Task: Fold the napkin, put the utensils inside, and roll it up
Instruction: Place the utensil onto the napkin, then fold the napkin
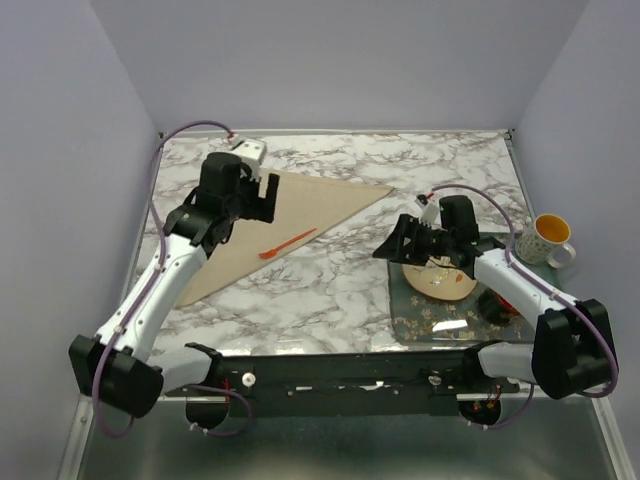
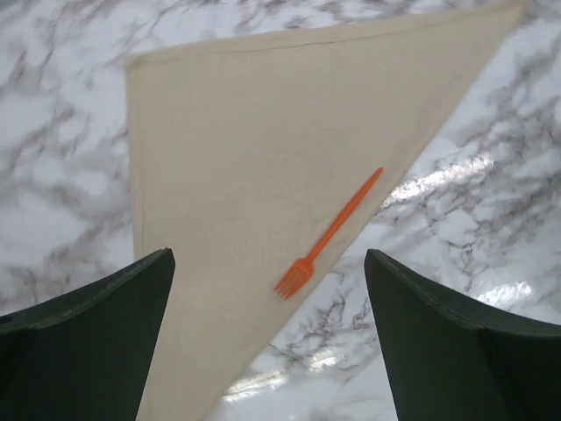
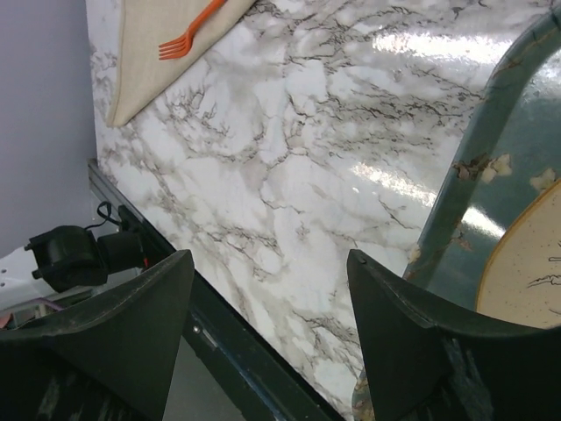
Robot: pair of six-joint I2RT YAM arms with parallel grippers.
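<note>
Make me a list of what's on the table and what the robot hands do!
Napkin: plain tan cloth napkin, folded into a triangle, flat on the marble table
Fork: orange plastic fork, lying on the napkin by its long edge
Left gripper: above the napkin, jaws open, empty
Right gripper: over marble beside the teal placemat, jaws open, empty
Plate: round tan plate on the placemat

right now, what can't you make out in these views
- Top view: the left gripper and its arm hide the left side of the napkin.
- Top view: the right gripper covers the far part of the plate; a dark thing on the mat is half under the arm, so I cannot identify it.
- Left wrist: the bottom edge cuts off the napkin's lower tip.
- Right wrist: the top edge cuts off the handle of the fork.
</note>
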